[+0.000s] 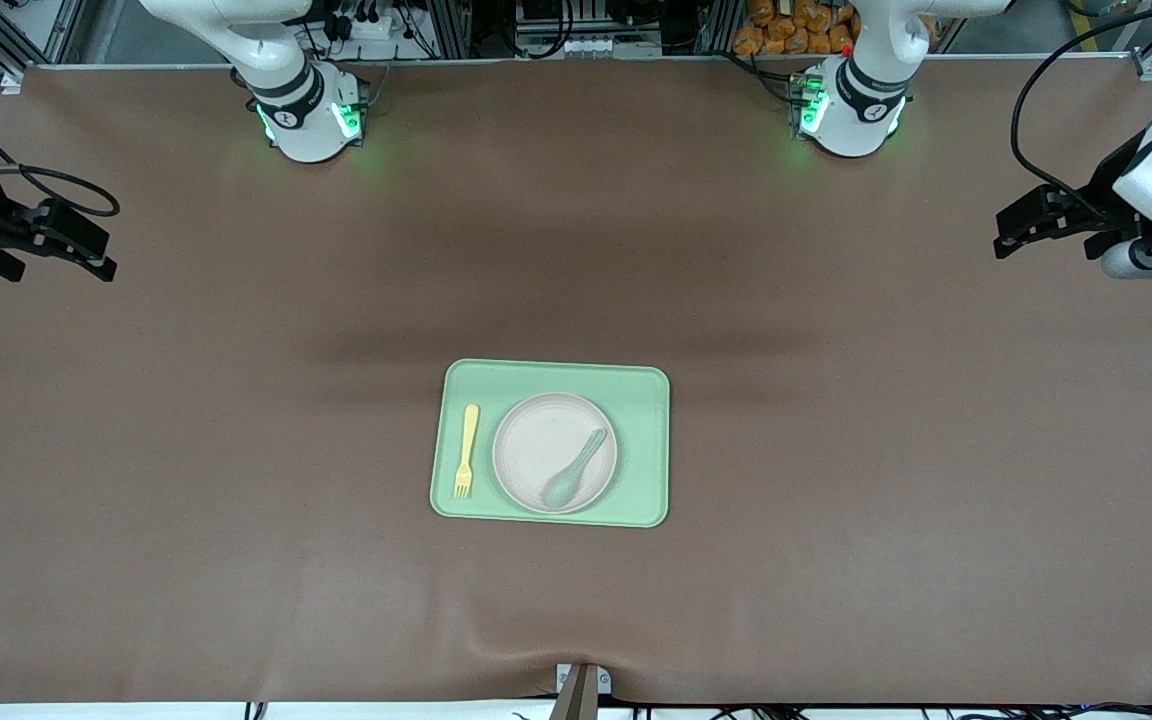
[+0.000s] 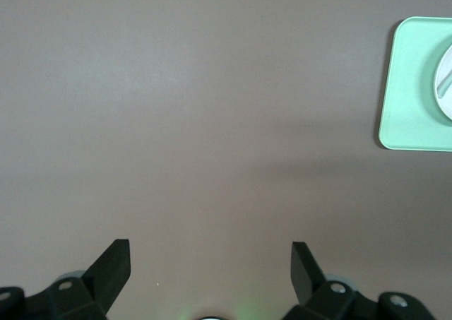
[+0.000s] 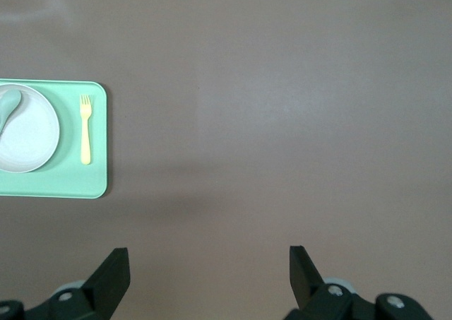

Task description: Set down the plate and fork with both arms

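Two risks are standing out on the wide brown matte desk (image 1: 836, 450). Both arms are waiting at its ends, well apart from the rectangular light-green plastic tray (image 1: 646, 440) at its middle. The round, shallow beige-pink plastic plate (image 1: 536, 445) is lying on that tray with a grey-green spoon (image 1: 572, 470) in it (likely sliding if tilted); its thin smooth rim is offering little grip. The small pale-yellow plastic fork (image 1: 467, 450) is lying flat beside the plate, toward the right arm's end, hard to pinch. The left tool (image 2: 210, 267) and right tool (image 3: 209, 267) are hanging over bare desk, fingers spread apart.
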